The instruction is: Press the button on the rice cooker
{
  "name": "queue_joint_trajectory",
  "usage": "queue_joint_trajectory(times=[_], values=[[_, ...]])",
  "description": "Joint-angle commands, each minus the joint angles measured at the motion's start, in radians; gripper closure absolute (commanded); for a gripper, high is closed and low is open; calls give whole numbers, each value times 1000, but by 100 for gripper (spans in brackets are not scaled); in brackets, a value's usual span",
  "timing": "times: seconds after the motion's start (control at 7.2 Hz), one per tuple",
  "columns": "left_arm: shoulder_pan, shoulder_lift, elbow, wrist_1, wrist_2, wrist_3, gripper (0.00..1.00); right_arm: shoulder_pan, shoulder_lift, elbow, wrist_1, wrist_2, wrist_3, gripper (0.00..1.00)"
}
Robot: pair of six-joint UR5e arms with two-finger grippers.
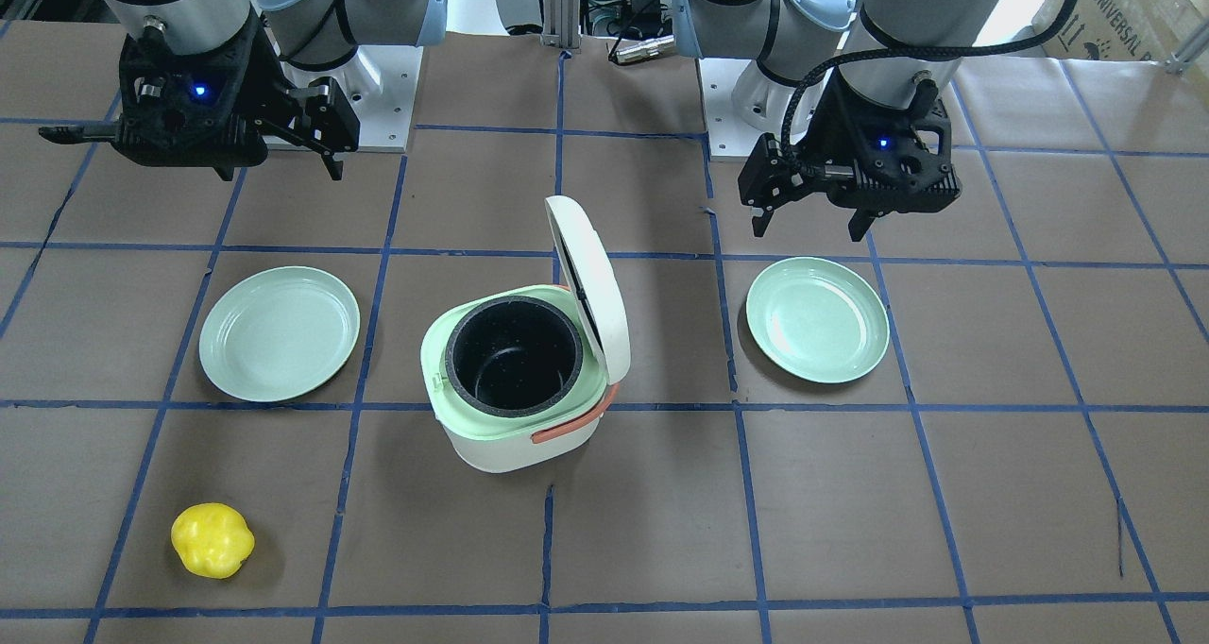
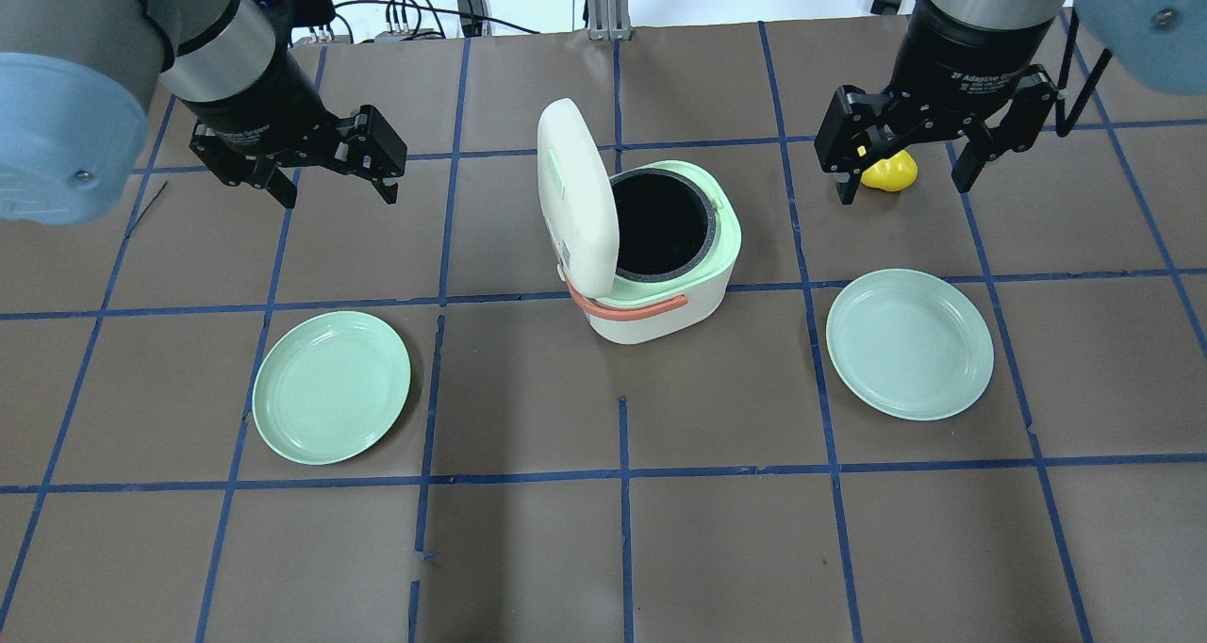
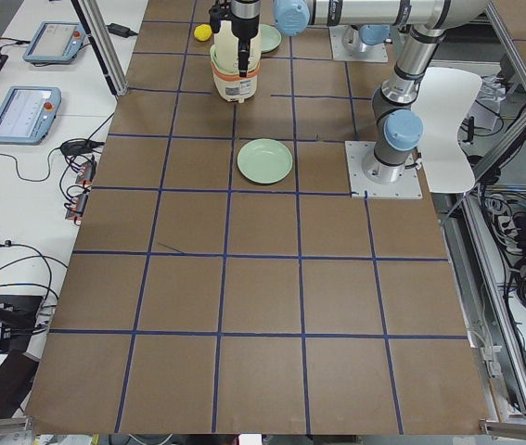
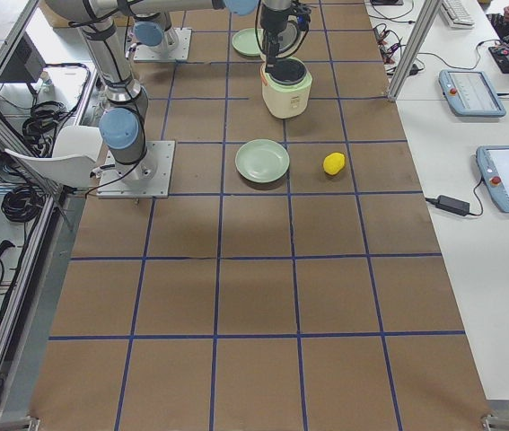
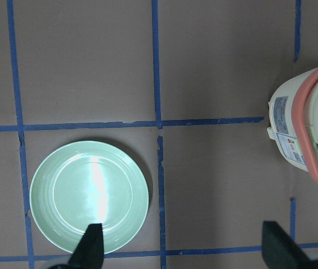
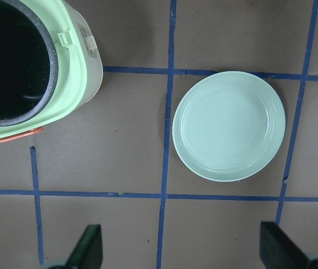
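The rice cooker [image 1: 491,450] stands mid-table, white with a pale green rim, a black inner pot and an orange-red handle. Its lid [image 1: 590,285] stands open, hinged up. It also shows in the overhead view [image 2: 660,318]. My left gripper [image 2: 337,193] is open and empty, hovering above the table left of the cooker and well apart from it. My right gripper [image 2: 902,190] is open and empty, hovering to the cooker's right. The left wrist view shows the cooker's side [image 5: 310,129]. The right wrist view shows its open pot [image 6: 35,67]. I cannot make out a button.
One pale green plate [image 2: 330,387] lies below the left gripper and another [image 2: 910,343] lies below the right gripper. A yellow toy pepper [image 1: 212,540] lies past the right gripper, toward the table's far side.
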Motion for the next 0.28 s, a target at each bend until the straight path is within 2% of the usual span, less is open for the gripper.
queue_joint_trajectory(times=[0.0,0.14], values=[[0,-1,0,0,0,0,0,0,2,0,0,12,0,0],[0,0,0,0,0,0,0,0,2,0,0,12,-1,0]])
